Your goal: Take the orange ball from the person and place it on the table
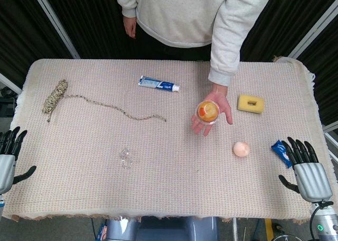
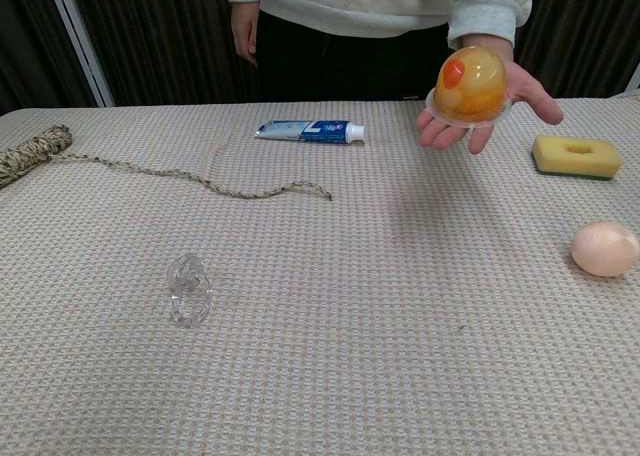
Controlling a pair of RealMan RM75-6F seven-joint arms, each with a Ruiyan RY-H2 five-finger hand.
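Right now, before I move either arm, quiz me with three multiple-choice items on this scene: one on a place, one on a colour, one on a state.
1. Where is the orange ball?
A. on the person's open palm
B. on the table beside the rope
C. in the right hand

2. What colour is the sponge?
A. blue
B. yellow
C. white

3. How do the left hand and right hand stand?
A. both holding something
B. right holding the ball
C. both empty, fingers apart

Key: 1 A, the ball rests on the raised palm above the table. 2 B, the sponge is yellow in both views. 3 C, each hand sits at its table edge with fingers spread, holding nothing.
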